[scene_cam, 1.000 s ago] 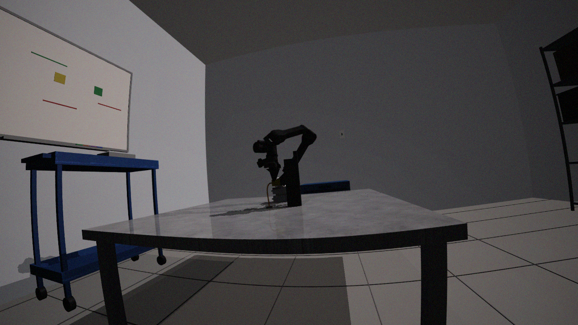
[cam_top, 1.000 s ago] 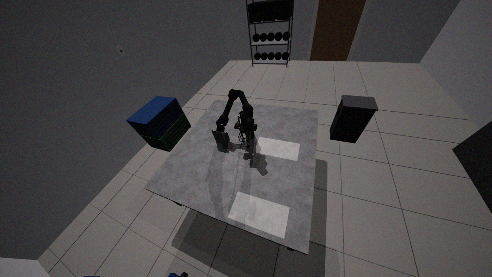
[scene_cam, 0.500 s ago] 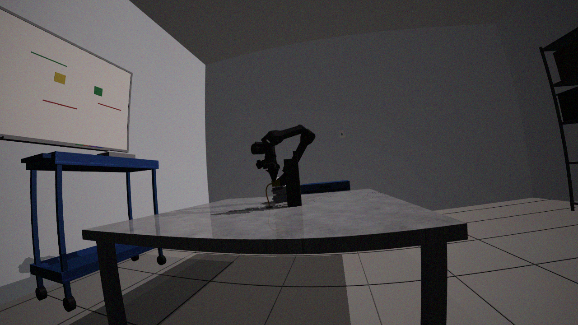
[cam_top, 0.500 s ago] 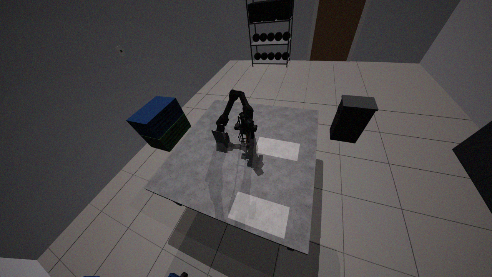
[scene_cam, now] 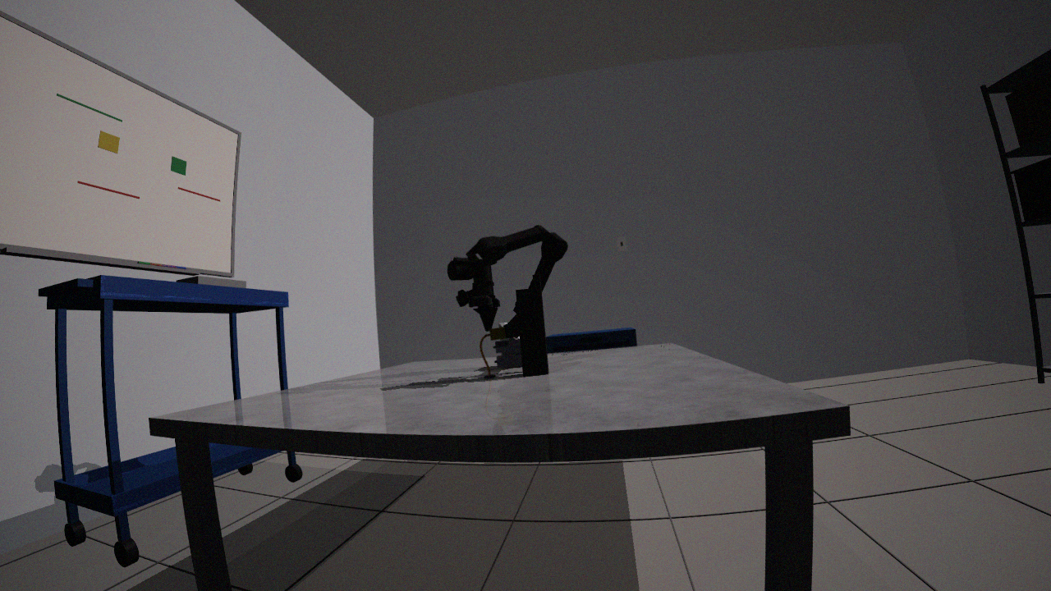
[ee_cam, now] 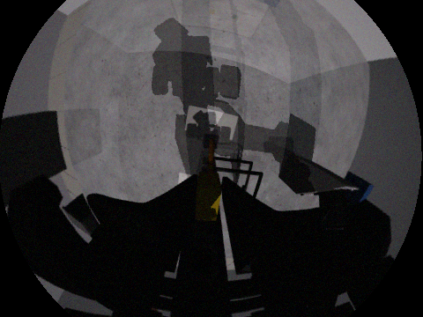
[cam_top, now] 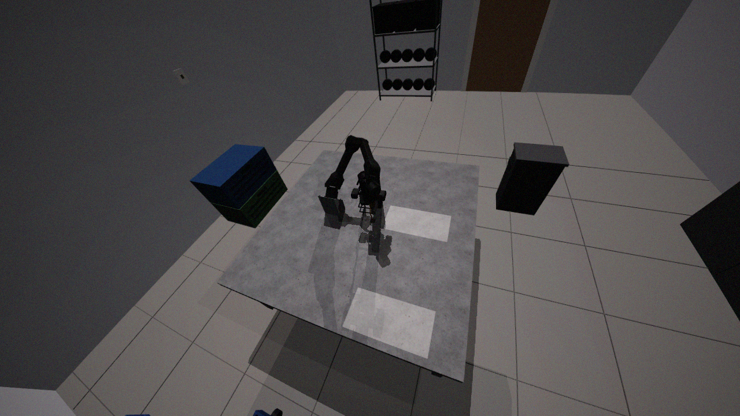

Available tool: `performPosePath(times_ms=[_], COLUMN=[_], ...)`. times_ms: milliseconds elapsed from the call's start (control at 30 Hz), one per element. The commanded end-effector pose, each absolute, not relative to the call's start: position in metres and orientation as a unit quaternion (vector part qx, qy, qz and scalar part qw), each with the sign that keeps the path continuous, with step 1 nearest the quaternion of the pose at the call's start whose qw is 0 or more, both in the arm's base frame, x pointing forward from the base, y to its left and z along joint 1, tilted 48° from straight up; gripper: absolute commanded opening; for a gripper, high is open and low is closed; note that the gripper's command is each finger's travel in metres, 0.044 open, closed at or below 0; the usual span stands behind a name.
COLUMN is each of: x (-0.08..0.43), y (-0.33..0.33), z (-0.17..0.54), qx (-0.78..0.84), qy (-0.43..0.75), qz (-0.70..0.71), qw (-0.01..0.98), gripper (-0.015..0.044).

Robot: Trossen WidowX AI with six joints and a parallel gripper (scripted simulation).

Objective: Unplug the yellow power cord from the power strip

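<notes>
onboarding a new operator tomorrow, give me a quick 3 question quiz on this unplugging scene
1. True or false: the gripper is open and holds nothing.
2. Multiple choice: in the exterior view, the yellow cord runs from the yellow plug A) up to the shelf rack B) down to the table C) across to the blue cart.
3. Fill in: the object standing on the floor left of the table in the top view has a ____ top.

Key: 1. False, it is shut on the yellow plug. 2. B. 3. Blue.
</notes>
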State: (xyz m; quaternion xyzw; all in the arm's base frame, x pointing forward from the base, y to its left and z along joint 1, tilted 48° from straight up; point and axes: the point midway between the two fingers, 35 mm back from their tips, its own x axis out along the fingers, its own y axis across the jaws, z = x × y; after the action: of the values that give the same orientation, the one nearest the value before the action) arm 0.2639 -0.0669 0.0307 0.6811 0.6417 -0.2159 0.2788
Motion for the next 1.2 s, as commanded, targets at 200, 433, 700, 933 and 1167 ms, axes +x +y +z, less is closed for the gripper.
performPosePath(times_ms=[200,433,700,933,1167], x=[0.26,0.26,0.261,0.261,0.261], y=[-0.091,-0.087,-0.096,-0.137,-0.137], z=[0.015,0.016,0.01,-0.019,-0.019], qx=[0.685,0.685,0.685,0.685,0.685], qy=[0.63,0.63,0.63,0.63,0.63], qz=[-0.231,-0.23,-0.231,-0.231,-0.231], qw=[0.283,0.283,0.283,0.285,0.285], gripper=[0.0053,0.0236,0.044,0.044,0.044])
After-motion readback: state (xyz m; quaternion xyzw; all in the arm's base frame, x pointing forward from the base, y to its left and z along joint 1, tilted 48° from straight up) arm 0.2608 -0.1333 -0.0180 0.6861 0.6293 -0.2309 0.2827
